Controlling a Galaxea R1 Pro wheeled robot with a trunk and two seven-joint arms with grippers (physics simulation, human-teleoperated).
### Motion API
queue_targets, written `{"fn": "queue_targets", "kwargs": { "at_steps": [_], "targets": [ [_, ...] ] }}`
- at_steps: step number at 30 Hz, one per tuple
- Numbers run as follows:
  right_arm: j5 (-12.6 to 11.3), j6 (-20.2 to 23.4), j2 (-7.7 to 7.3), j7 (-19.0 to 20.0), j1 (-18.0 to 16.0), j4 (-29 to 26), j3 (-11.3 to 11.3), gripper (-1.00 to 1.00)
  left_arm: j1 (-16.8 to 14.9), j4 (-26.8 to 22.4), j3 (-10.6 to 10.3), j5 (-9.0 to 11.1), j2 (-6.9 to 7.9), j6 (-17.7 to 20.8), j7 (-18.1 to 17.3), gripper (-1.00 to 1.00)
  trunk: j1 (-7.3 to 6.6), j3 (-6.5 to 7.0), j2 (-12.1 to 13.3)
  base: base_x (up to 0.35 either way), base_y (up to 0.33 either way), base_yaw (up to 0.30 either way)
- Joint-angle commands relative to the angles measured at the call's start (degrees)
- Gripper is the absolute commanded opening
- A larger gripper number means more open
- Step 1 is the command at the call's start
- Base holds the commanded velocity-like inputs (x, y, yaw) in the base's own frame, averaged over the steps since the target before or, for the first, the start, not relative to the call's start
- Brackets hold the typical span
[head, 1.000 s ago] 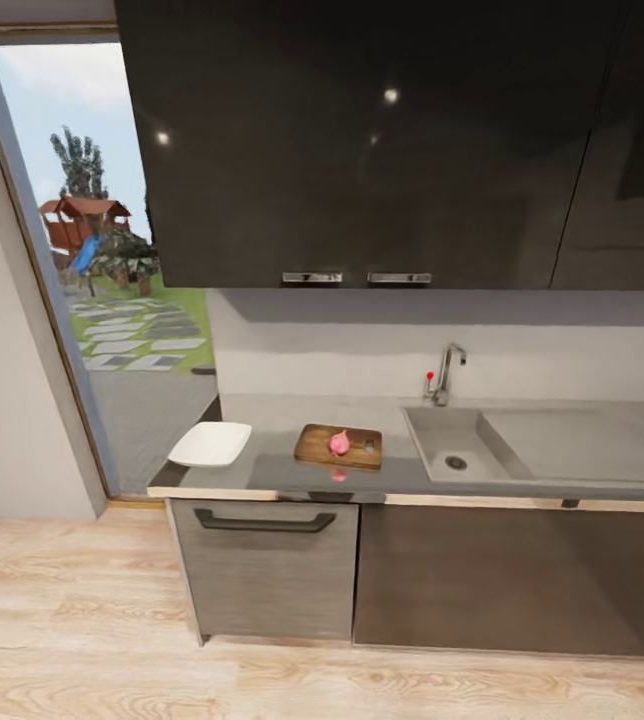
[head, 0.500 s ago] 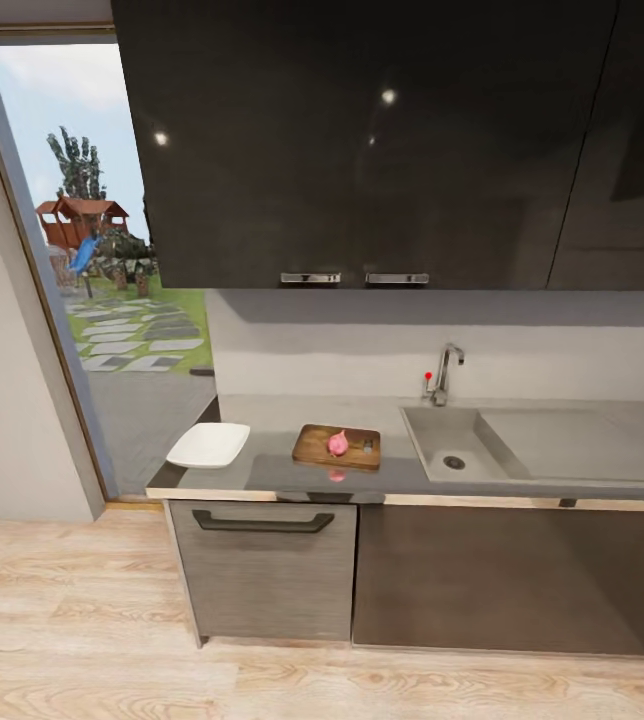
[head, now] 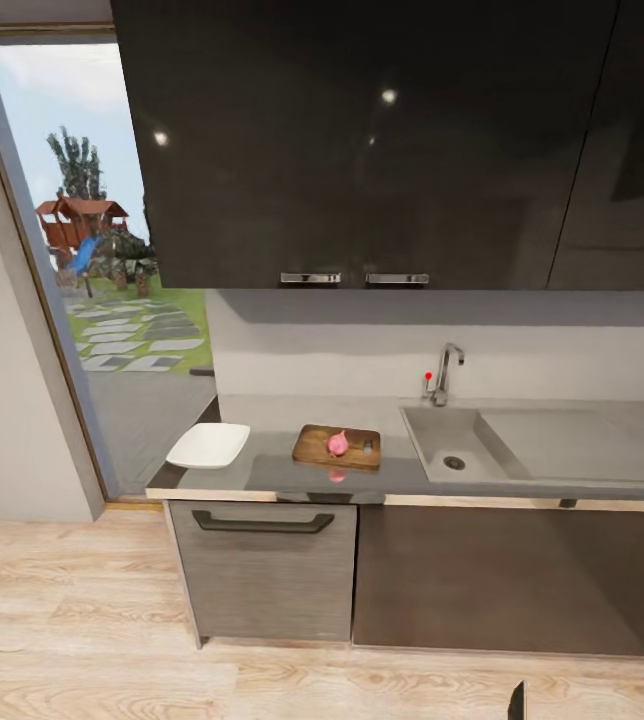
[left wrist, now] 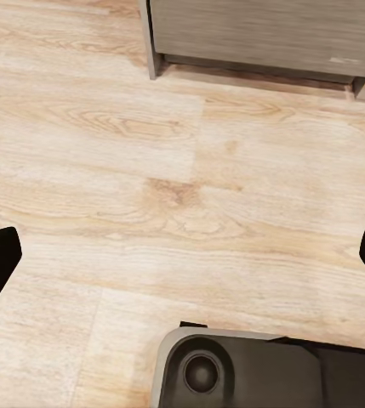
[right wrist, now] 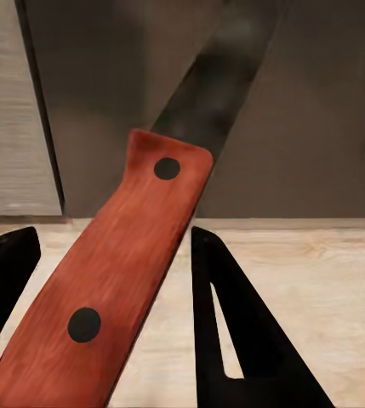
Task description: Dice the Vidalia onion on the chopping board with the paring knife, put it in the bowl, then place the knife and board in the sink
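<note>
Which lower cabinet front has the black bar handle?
The lighter grey cabinet front, left one, under the bowl. The darker panel beside it, below the sink, is plain.

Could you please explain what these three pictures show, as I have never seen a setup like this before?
These are simulator renders from a wheeled robot with two arms. The head camera looks at a kitchen: on the countertop sit a white bowl and a chopping board with a pink onion on it, beside the sink. The other two cameras sit near the grippers. The left gripper is open over the wooden floor. The right gripper holds the paring knife by its reddish handle.
</note>
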Motion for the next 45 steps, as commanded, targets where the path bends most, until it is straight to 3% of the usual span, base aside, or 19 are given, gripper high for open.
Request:
{"fn": "queue_targets", "kwargs": {
  "at_steps": [1, 4, 9, 17, 23, 27, 29, 31, 33, 41, 44, 45],
  "targets": [
    [0.2, 1.3, -0.05, -0.6, 0.0, -1.8, 0.2, -1.00, 0.0, -0.1, 0.5, -0.4, -0.09, -0.1, -0.3, 1.00, 0.02, 0.01, 0.0, 0.004, 0.000, 0.000],
    [0.3, 10.5, -0.15, -0.9, 0.0, -12.1, 0.2, -1.00, 0.0, -0.1, 0.5, -0.4, -0.09, -0.1, -0.3, 1.00, 0.02, 0.01, 0.0, 0.002, 0.000, 0.000],
    [0.3, 21.0, -0.29, -1.1, 0.0, -26.5, 0.1, -1.00, 0.0, 0.2, 0.5, -0.4, -0.09, -0.1, -0.3, 1.00, 0.02, 0.01, 0.0, 0.000, 0.000, 0.000],
    [0.4, 32.8, -0.31, -1.2, 0.0, -42.4, 0.0, -1.00, 0.0, 0.4, 0.5, -0.4, -0.09, -0.1, -0.3, 1.00, 0.02, 0.01, 0.0, 0.000, 0.000, 0.000],
    [2.1, 37.9, -0.32, -2.5, -0.4, -49.9, 0.0, -1.00, 0.0, 0.4, 0.5, -0.4, -0.09, -0.1, -0.4, 1.00, 0.02, 0.01, 0.0, 0.000, 0.000, 0.000],
    [5.0, 41.2, -0.24, -7.5, -7.2, -51.3, 0.0, -1.00, 0.0, 0.6, 0.5, -0.4, -0.09, -0.1, -0.4, 1.00, 0.02, 0.01, 0.0, 0.000, 0.000, 0.000],
    [5.6, 44.7, -0.23, -8.3, -10.6, -51.4, 0.0, -1.00, 0.0, 0.8, 0.5, -0.5, -0.09, -0.1, -0.4, 1.00, 0.02, 0.01, 0.0, 0.000, 0.000, 0.000],
    [5.9, 48.4, -0.23, -8.7, -16.6, -51.5, 0.0, -1.00, -0.1, 1.2, 0.5, -0.5, -0.09, -0.1, -0.4, 1.00, 0.02, 0.01, 0.0, 0.000, 0.000, 0.000],
    [5.9, 50.3, -0.23, -8.8, -19.4, -51.5, 0.0, -1.00, -0.1, 1.4, 0.5, -0.5, -0.09, -0.1, -0.4, 1.00, 0.02, 0.01, 0.0, 0.000, 0.000, 0.000],
    [5.7, 69.3, 0.05, -8.2, -37.2, -50.5, 0.5, -1.00, -0.6, 1.5, 0.5, -0.6, -0.09, -0.1, -0.4, 1.00, 0.02, 0.01, 0.0, 0.070, 0.000, 0.000],
    [5.6, 76.1, 1.04, -8.2, -45.3, -48.8, 3.3, -1.00, -0.6, 1.4, 0.5, -0.7, -0.09, -0.1, -0.5, 1.00, 0.02, 0.01, 0.0, 0.238, 0.000, 0.000],
    [5.6, 76.9, 1.32, -8.2, -46.5, -48.2, 4.1, -1.00, -0.6, 1.4, 0.5, -0.7, -0.09, -0.1, -0.5, 1.00, 0.02, 0.01, 0.0, 0.277, 0.000, 0.000]
  ]
}}
